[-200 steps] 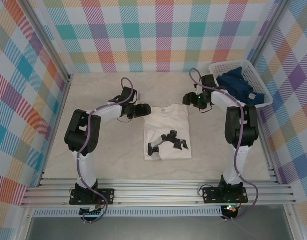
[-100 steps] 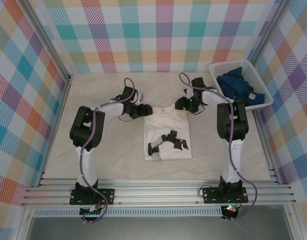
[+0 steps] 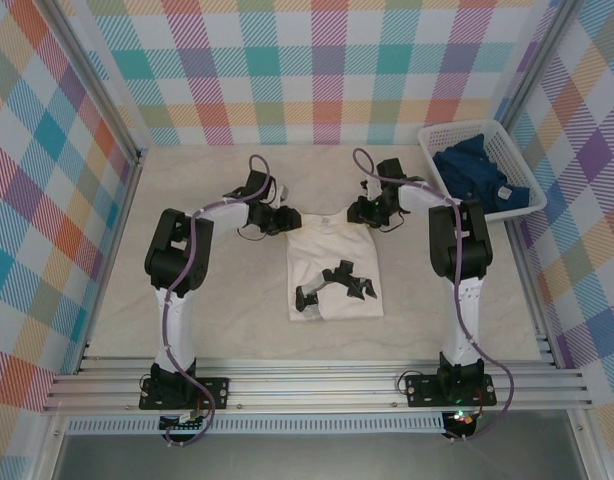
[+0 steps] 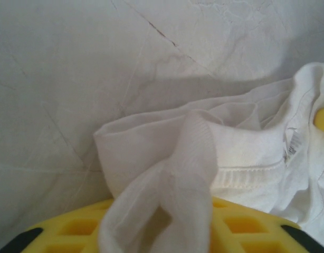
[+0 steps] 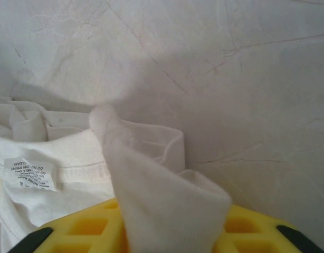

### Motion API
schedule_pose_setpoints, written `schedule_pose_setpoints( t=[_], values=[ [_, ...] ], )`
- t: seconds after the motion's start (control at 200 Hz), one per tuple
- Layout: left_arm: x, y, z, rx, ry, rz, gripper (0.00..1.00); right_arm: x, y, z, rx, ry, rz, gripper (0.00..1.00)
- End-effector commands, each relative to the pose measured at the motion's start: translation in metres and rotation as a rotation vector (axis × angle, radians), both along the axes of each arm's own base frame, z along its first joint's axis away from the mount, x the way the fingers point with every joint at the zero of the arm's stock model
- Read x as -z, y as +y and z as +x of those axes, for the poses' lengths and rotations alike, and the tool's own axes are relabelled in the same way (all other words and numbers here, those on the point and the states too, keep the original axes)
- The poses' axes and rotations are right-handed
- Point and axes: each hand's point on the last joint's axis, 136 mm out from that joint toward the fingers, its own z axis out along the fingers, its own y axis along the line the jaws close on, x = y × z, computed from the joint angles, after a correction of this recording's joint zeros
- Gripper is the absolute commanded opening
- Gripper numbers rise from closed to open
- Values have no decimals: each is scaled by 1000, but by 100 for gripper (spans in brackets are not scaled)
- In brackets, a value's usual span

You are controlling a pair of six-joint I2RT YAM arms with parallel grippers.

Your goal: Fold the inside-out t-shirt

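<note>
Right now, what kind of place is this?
Probably a lab test cell for robot laundry folding: plaid walls enclose a beige table, with a white t-shirt laid out and a white basket of dark clothing.

White with black joints; strung with purple cable; bolted on black base plates; tipped with yellow gridded tool pads.

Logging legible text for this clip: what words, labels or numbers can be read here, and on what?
White care label inside the collar of the white t-shirt: several printed lines, upside down, too blurred to read.
Small neck tag, left wrist view: print too small to read.
No other text.
</note>
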Motion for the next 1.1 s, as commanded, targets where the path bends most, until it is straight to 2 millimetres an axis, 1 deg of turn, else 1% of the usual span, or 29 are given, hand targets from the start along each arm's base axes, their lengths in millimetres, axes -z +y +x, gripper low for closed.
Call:
schedule_pose_setpoints(
  t=[0.0,0.08,0.215,0.255,0.295,0.32,0.375,0.4,0.475,0.57,0.7,0.755,0.805,0.905,0.94,0.99,1.02,1.055,1.095],
  values=[
    [17,-34,-5,99,7,-65,32,8,9,3,-9,2,25,28],
    [17,-38,-2,102,10,-79,25,8,13,8,-7,-7,50,23],
    [11,-38,5,103,-12,-82,15,0,21,17,-7,-33,107,15],
    [7,-38,9,99,-23,-84,11,-6,22,20,-5,-45,122,12],
    [2,-36,13,92,-34,-89,4,-10,23,23,-2,-56,138,9],
    [-1,-35,16,86,-42,-94,1,-15,24,26,-1,-66,149,7],
    [-14,-33,25,76,-67,-106,0,-28,24,31,5,-94,172,3],
    [-20,-32,28,71,-81,-109,0,-37,24,34,7,-115,183,1],
    [-46,-26,40,56,-139,-106,0,-63,21,42,17,-174,204,0],
    [-83,-10,58,19,-224,-91,0,-105,17,55,26,-275,228,0],
    [-145,6,85,-17,-343,-115,0,-165,13,75,33,-423,255,0],
    [-169,12,92,-24,-363,-113,0,-193,14,83,31,-487,269,0],
    [-197,15,98,-26,-408,-114,0,-220,14,89,26,-542,289,0],
    [-248,18,99,-15,-496,-112,0,-272,19,91,-2,-641,334,0],
    [-262,19,97,-10,-517,-112,0,-287,20,89,-11,-667,349,0],
    [-276,20,92,-7,-541,-114,0,-302,22,84,-27,-691,369,0],
    [-281,21,88,-1,-547,-116,0,-306,22,81,-33,-693,376,0],
    [-282,20,84,5,-545,-122,0,-308,23,75,-40,-690,386,0],
    [-280,20,76,14,-536,-132,0,-304,24,68,-47,-681,397,0]
  ],
)
